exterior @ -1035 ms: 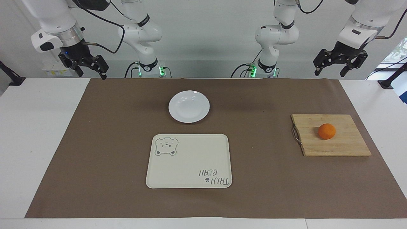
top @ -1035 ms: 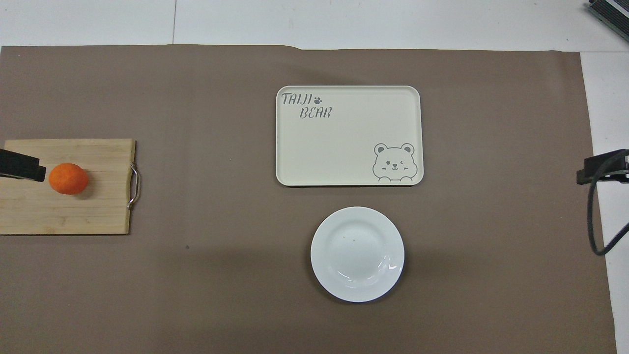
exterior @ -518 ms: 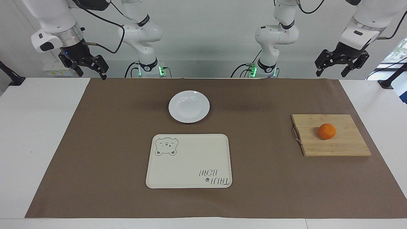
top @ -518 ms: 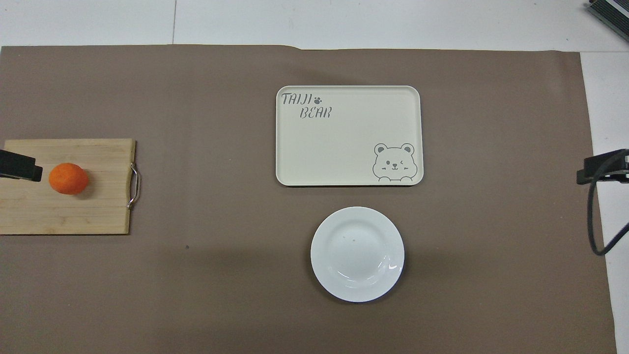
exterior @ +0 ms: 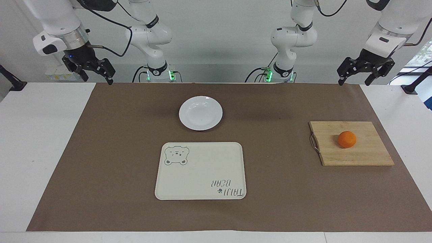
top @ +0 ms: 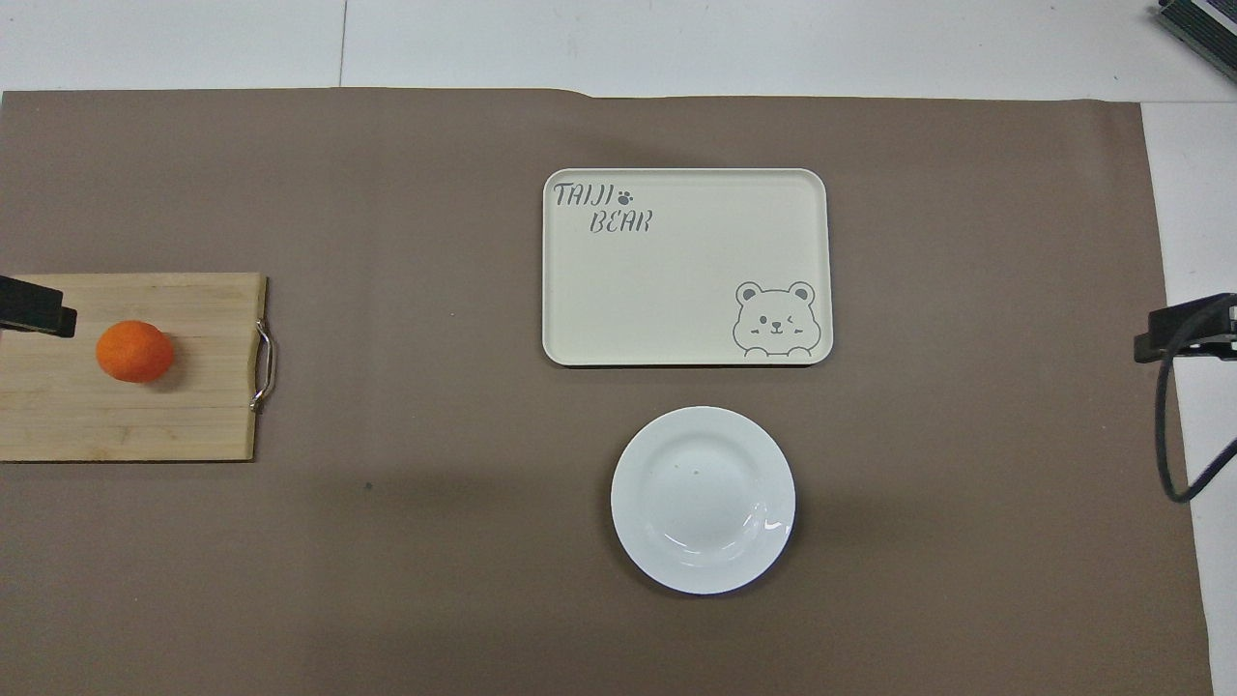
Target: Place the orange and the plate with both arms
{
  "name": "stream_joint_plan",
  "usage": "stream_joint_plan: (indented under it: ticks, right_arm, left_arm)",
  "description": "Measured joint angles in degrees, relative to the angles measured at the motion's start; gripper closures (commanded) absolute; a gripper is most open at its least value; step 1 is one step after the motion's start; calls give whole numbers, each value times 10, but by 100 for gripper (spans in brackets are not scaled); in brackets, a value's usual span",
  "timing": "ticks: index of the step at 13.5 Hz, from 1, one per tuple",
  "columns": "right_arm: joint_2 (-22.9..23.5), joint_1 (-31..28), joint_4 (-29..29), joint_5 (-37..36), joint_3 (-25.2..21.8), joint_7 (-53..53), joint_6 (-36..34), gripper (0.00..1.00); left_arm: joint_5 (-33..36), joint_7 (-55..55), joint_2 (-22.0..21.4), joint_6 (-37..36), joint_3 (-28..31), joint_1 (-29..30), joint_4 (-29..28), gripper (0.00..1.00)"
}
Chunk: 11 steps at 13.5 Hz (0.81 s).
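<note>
So left gripper (exterior: pixel 365 76) and right gripper (exterior: pixel 90 70) both hang wide and empty high over the table's left and right ends, orange (exterior: pixel 347 139) on the cutting board (exterior: pixel 364 156), plate (exterior: pixel 200 113) just robot-side of the tray (exterior: pixel 202 189); risks: orange rolling when pinched, glossy rim slipping.

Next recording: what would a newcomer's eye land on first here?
The orange, the one bright thing, sits on a wooden cutting board toward the left arm's end of the table. Mid-table, a white plate lies nearer the robots than a cream tray with a bear drawing. The left gripper and right gripper hang open and empty above the table's left and right ends.
</note>
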Motion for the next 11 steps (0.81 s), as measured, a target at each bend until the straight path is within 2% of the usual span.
stream_joint_plan:
  ticks: [8,11]
  right_arm:
    - [0,0,0,0,0,0,0,0]
    - [0,0,0,0,0,0,0,0]
  left_arm:
    - [0,88,78,105,2,70,-12,0]
    - [0,125,94,170,3,87,-55,0]
